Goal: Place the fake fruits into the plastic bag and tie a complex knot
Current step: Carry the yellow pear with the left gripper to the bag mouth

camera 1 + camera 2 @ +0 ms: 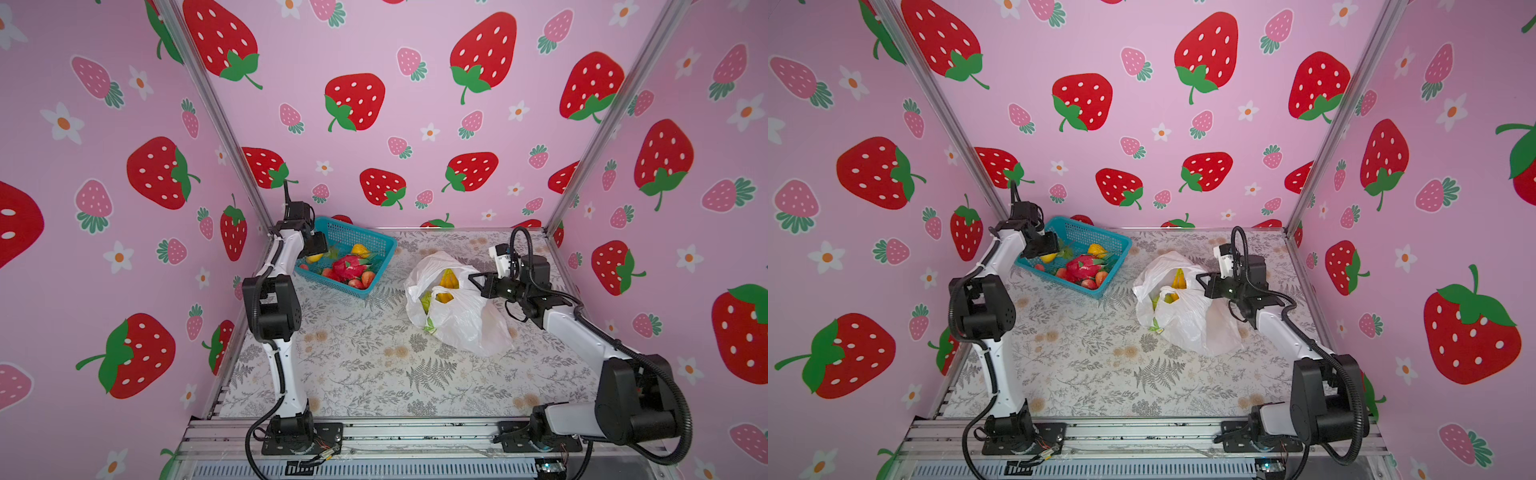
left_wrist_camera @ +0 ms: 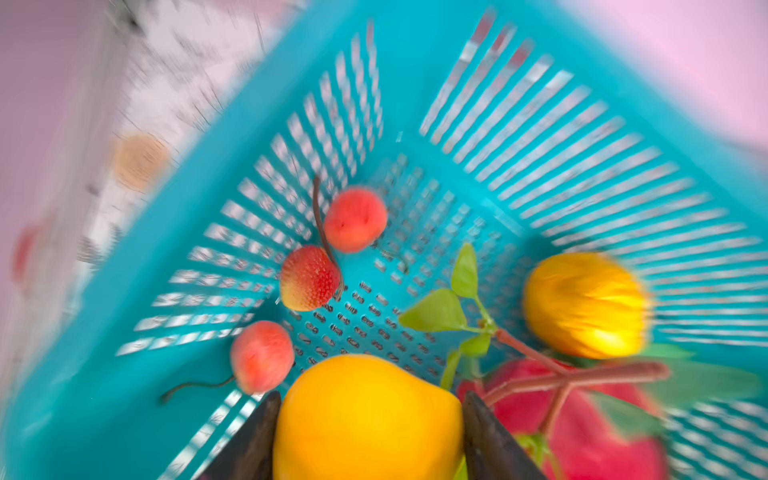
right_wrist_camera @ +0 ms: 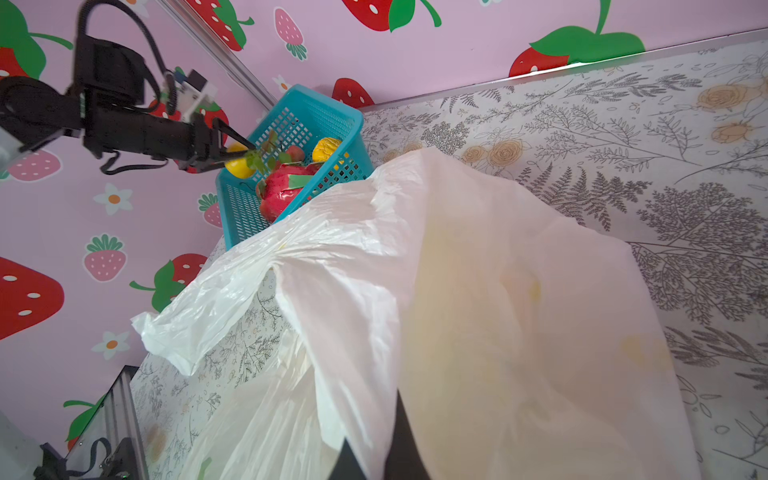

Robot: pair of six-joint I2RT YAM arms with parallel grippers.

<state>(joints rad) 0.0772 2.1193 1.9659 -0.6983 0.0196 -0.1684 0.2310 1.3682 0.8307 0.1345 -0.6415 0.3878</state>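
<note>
Left pincer [image 2: 368, 432] grasping mango [image 2: 365, 419], right pincer [image 3: 374, 453] clenched on plastic bag [image 3: 478, 291], floral tabletop [image 1: 374, 365], strawberry-print walls [image 1: 415, 104]

Enclosed by 3 pink wallpapered walls [image 1: 415, 124] printed with big red strawberries, smaller pink strawberries and white flowers. Joined at both back corners by slanting silver metal posts [image 1: 216, 112]. Floored with a pale tabletop sheet [image 1: 374, 365] patterned in grey ferns and tan roses. Edged at the front by a ribbed aluminium rail [image 1: 415, 434]. Lit evenly and softly, with only faint shadows.
</note>
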